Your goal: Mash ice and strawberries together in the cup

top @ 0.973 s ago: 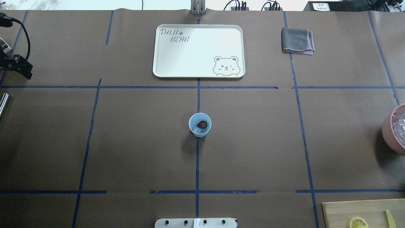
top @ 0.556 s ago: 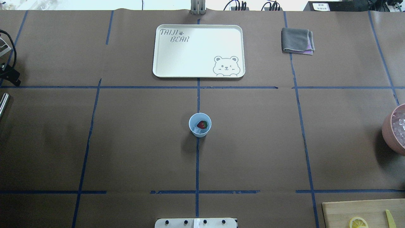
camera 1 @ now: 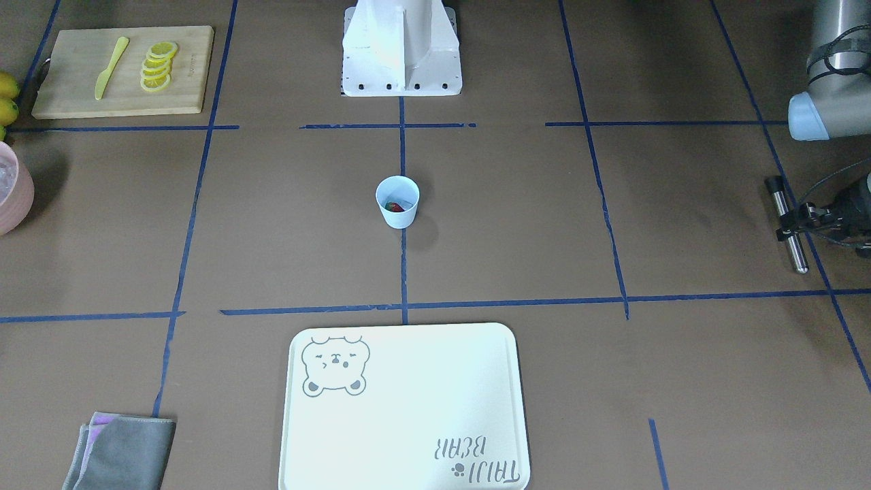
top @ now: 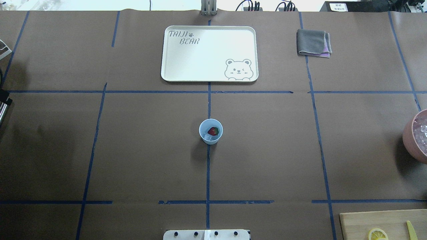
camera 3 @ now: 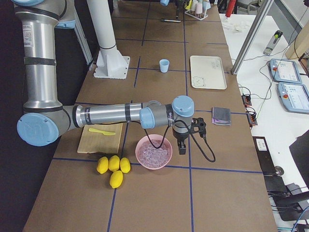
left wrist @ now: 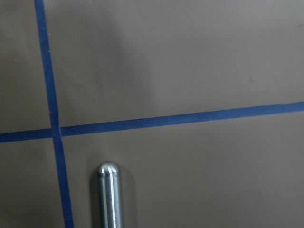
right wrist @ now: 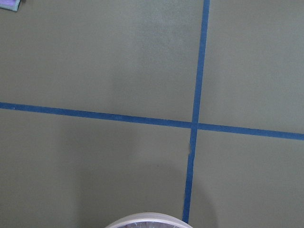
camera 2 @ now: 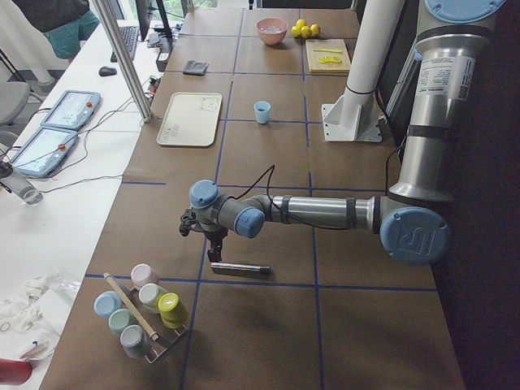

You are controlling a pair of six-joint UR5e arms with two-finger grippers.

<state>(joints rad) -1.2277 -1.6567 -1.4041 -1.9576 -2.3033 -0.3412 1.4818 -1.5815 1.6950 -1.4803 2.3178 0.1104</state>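
The pale blue cup (top: 210,131) stands upright at the table's middle, also in the front view (camera 1: 397,201). Inside it lie a red strawberry (top: 213,131) and a whitish ice cube (top: 208,136). My left gripper (camera 1: 793,223) is far off at the table's left end, low over a metal rod (camera 1: 787,224) that lies flat on the table, its fingers open. My right gripper (camera 3: 181,145) shows only in the right side view, next to the pink bowl (camera 3: 153,151); I cannot tell if it is open or shut.
A white bear tray (top: 209,53) lies beyond the cup and a folded grey cloth (top: 313,42) at the far right. A cutting board (camera 1: 122,70) holds lemon slices (camera 1: 158,66) and a yellow knife. Lemons (camera 3: 113,166) lie near the pink bowl. A rack of coloured cups (camera 2: 142,309) stands beyond the rod.
In the overhead view my left gripper has moved toward the left edge and closer to the rod, and is now almost out of that view. The cup and rod have not moved.
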